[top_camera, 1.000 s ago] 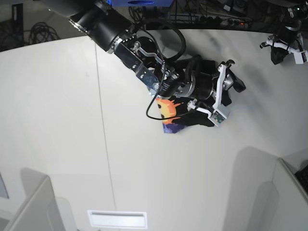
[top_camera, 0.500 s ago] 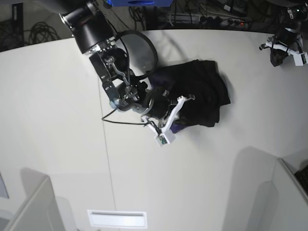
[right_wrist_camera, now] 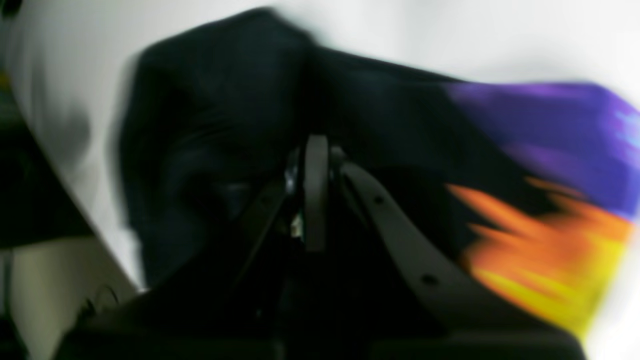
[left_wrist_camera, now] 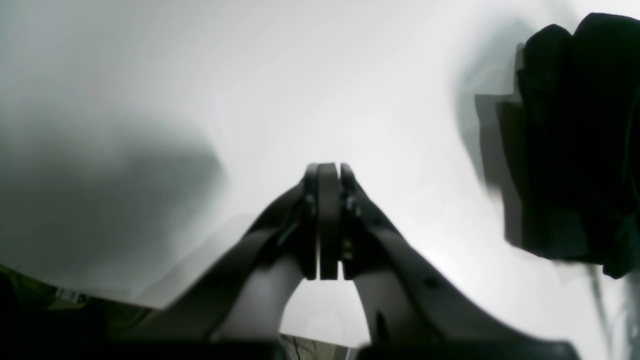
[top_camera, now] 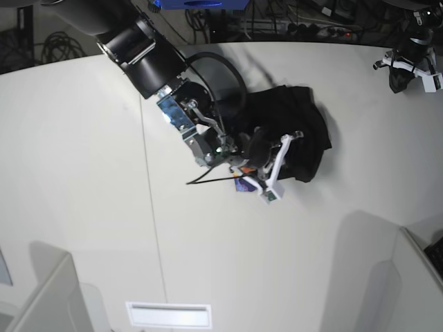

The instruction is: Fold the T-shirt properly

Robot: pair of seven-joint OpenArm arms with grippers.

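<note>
Where it lies crumpled on the white table (top_camera: 83, 173), a little right of the middle in the base view, the T-shirt (top_camera: 297, 128) is a bunched heap of black cloth, its folds loose and uneven, with only a small corner of print poking out at its lower left edge. In the right wrist view that print reads, though blurred, as purple above orange and yellow flame-like shapes, beside a broad stretch of plain black fabric. There is one shirt and there are two arms. The right hand (right_wrist_camera: 315, 192) sits low over the near edge of the heap, its jaws pressed together; the blur does not let me tell whether any cloth is pinched between them. The left hand (left_wrist_camera: 327, 220) hangs at the far right corner of the table, well apart from the shirt, its jaws closed on nothing, with bare table beneath it. A dark, blurred mass is at the left edge of the right wrist view.
</note>
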